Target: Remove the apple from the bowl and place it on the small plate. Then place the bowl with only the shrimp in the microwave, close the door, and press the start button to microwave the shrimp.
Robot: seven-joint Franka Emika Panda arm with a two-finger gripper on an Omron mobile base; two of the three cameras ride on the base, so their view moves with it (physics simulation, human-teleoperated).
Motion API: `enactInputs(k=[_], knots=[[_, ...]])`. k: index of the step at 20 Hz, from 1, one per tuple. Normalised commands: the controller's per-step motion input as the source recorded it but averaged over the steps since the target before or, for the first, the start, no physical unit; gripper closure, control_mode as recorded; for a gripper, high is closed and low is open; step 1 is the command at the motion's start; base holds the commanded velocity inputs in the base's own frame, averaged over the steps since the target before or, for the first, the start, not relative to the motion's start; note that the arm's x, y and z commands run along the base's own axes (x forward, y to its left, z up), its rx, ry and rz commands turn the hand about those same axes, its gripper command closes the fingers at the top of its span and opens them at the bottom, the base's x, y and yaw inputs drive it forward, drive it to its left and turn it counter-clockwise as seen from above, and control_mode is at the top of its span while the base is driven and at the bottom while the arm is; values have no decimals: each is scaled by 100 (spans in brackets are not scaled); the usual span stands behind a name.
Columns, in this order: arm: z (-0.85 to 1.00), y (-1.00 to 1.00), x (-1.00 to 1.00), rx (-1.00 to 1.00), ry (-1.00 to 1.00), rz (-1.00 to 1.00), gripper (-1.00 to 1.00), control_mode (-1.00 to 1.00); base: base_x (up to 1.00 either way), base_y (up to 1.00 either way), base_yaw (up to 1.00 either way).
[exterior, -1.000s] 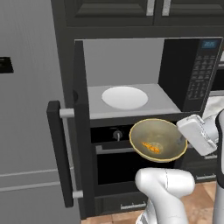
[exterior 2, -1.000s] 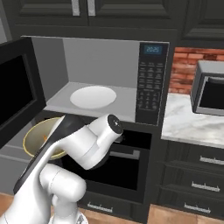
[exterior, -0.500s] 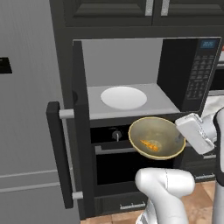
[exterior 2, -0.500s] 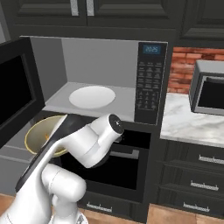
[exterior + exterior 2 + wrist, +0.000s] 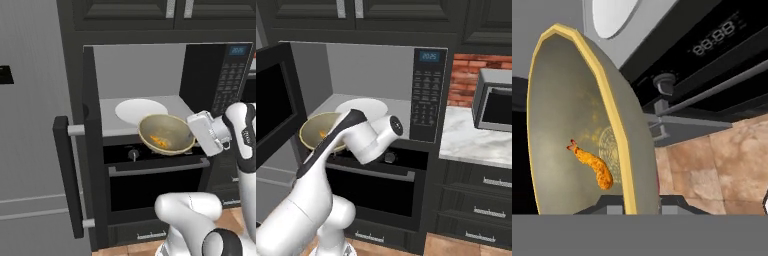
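The olive-yellow bowl [image 5: 166, 134] hangs tilted at the front edge of the open microwave [image 5: 150, 75], just above the lower oven. One curled orange shrimp [image 5: 159, 142] lies in it. My gripper [image 5: 193, 129] is shut on the bowl's right rim. In the hand view the bowl [image 5: 577, 120] stands on edge with the shrimp [image 5: 592, 164] inside, and the gripper [image 5: 634, 201] clamps its rim. The white round tray [image 5: 141, 110] lies on the grey floor behind the bowl. The door [image 5: 90, 145] swings fully open to the left. The apple is out of view.
The keypad panel [image 5: 426, 95] with its blue display [image 5: 429, 56] is right of the cavity. The lower oven's horizontal handle [image 5: 160, 167] runs under the bowl. A silver box [image 5: 495, 105] sits on the marble counter [image 5: 476, 142] at the right. The door's bar handle [image 5: 67, 180] sticks out left.
The bowl has risen and moved left toward the microwave opening, carried by my gripper. The shrimp stays inside it. Door and base have not moved.
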Motion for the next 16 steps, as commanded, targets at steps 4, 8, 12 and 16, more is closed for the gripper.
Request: enactInputs(k=[4, 8, 12, 16], knots=[[19, 0, 85, 2, 5, -2, 100, -100, 0, 0, 0], [17, 0, 72, 0, 6, -6, 100, -100, 0, 0, 0], [0, -7, 62, 4, 8, -8, 100, -100, 0, 0, 0], [0, -4, 48, 0, 2, -7, 100, -100, 0, 0, 0]])
